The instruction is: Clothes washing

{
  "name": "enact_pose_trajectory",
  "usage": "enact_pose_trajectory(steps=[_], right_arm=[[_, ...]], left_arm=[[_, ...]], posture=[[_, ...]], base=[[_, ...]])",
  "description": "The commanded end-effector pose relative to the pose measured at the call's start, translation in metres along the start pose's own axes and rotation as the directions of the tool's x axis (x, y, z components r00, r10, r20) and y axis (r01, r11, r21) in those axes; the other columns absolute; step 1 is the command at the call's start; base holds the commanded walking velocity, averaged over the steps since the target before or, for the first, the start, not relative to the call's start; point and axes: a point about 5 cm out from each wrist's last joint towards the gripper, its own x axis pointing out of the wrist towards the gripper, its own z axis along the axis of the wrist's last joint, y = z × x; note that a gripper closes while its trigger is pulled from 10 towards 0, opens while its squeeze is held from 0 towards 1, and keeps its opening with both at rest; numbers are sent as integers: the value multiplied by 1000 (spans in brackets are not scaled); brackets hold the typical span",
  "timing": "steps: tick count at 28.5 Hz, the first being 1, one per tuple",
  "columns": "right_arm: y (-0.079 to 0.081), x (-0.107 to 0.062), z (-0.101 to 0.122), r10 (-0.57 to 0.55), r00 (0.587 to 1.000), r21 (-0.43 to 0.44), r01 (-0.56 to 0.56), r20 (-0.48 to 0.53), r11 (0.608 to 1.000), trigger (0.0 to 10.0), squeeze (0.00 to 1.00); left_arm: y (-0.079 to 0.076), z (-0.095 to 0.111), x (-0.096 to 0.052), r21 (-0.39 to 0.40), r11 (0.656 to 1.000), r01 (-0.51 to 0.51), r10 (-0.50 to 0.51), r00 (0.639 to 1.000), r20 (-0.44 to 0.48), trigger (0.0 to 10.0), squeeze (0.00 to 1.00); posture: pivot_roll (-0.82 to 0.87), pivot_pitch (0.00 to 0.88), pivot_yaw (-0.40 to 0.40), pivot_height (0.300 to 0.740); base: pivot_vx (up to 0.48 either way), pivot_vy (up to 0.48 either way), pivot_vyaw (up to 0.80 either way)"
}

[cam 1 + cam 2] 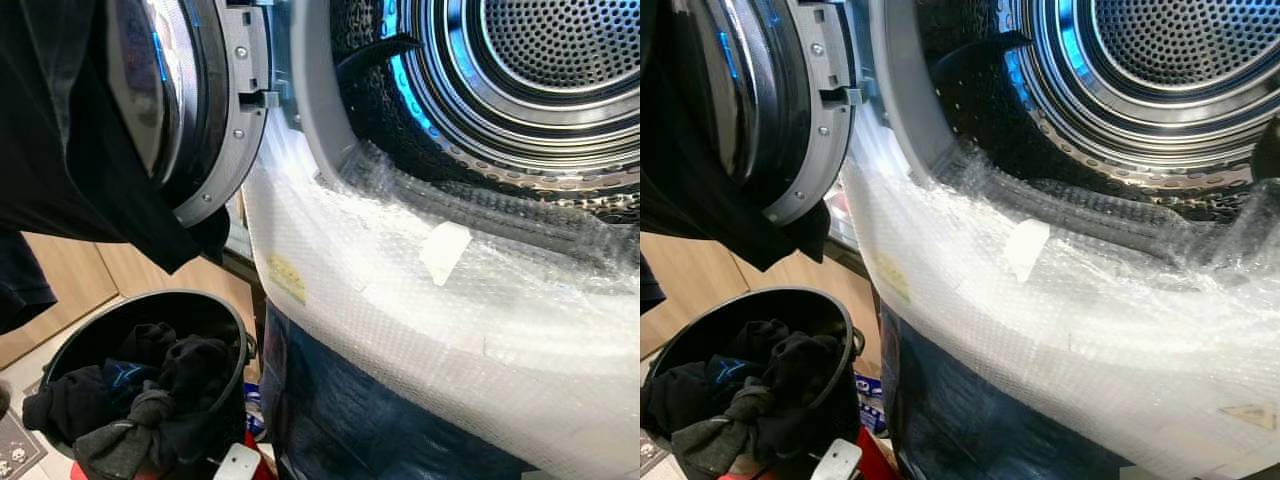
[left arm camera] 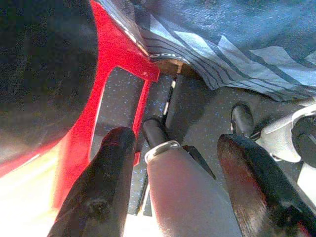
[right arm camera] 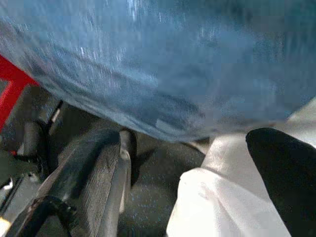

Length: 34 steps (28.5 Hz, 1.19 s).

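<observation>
While we look down at 1 washer (image 1: 420, 330), its front is wrapped in bubble wrap (image 1: 520, 320) with 1 pale tape patch (image 1: 443, 250) and 2 yellowish labels (image 1: 286, 277) whose writing we cannot read. We find no brand or legible text anywhere. The door (image 1: 205, 110) stands open at 10 o'clock, and dark cloth (image 1: 60, 130) drapes over it. The perforated drum (image 1: 560, 60) sits at 1 o'clock, with a dark fin at its rim.

At 7 o'clock we see 1 round black basket (image 1: 232, 318) holding the clothes (image 1: 140, 390), a dark heap of black and grey pieces too tangled for us to count. A red thing (image 1: 872, 460) and a white part of our own arm are just beside it.

Our left gripper (image 2: 182, 173) hangs low with its 2 fingers (image 2: 106, 187) spread apart around nothing, above dark floor, next to a red frame (image 2: 123, 54) and blue patterned cloth (image 2: 237, 44). Our right gripper (image 3: 197, 173) also has its 2 fingers (image 3: 284, 168) spread and empty, near blurred blue cloth (image 3: 158, 64) and a white sheet (image 3: 222, 207).
</observation>
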Motion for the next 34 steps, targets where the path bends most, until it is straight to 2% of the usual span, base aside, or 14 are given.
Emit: enact_pose_trajectory(steps=[1,9,13,14,17,18,19,20,21,23,26,30,33,34], right_arm=[[-1,0,-1,2,1000,-38,-2,-1,999,10000,0],[-3,-1,-4,8,1000,-123,-10,-20,992,10000,0],[-1,-1,-4,13,1000,-135,-16,-22,991,10000,0],[-1,-1,-4,13,1000,-135,-16,-22,991,10000,0],[5,0,-6,45,998,-131,-50,-34,990,10000,0],[8,0,-6,59,998,-150,-63,-33,987,10000,0],[8,0,-6,59,998,-150,-63,-33,987,10000,0],[8,0,-7,58,998,-152,-62,-34,986,10000,0],[9,0,-7,57,998,-150,-61,-35,987,10000,0],[10,-1,-10,62,997,-166,-69,-46,984,10000,0],[12,-1,-14,77,995,-185,-86,-58,979,10000,0],[15,-2,-22,86,994,-181,-98,-75,979,10000,0],[16,-3,-26,88,992,-193,-104,-90,976,10000,0],[16,-3,-26,88,992,-193,-104,-90,976,10000,0]], left_arm=[[-7,1,1,21,998,62,-62,998,-3,10000,0],[-38,17,2,185,945,268,-278,960,29,10000,0],[-60,40,0,363,852,377,-431,899,78,10000,0],[-60,40,0,363,852,377,-431,899,78,10000,0],[-72,60,-5,427,783,453,-542,833,111,10000,0],[-77,71,-9,435,748,501,-607,782,142,10000,0],[-77,71,-9,435,748,501,-607,782,142,10000,0],[-80,80,-14,499,689,525,-664,734,145,10000,0],[-81,82,-16,528,666,527,-681,718,141,10000,0],[-83,87,-25,580,601,550,-740,657,144,10000,0],[-75,93,-41,667,544,509,-760,636,134,10000,0],[-61,115,-95,748,469,470,-811,564,154,10000,0],[-54,125,-122,775,454,441,-820,547,169,10000,0],[-54,125,-122,775,454,441,-820,547,169,10000,0]], posture=[[-52,0,-51,740],[-48,0,-55,740],[-45,0,-51,740],[-45,0,-51,740],[-61,3,-36,740],[-60,4,-33,740],[-60,4,-33,740],[-57,8,-29,740],[-56,9,-27,740],[-56,11,-19,740],[-65,26,-5,740],[-41,33,-7,740],[-20,42,-4,740],[-20,42,-4,740]], base=[[0,0,0],[0,0,0],[0,0,0],[0,0,0],[0,0,0],[0,0,0],[0,0,0],[0,0,0],[0,0,0],[0,0,0],[0,0,0],[0,0,0],[0,0,0],[0,0,0]])
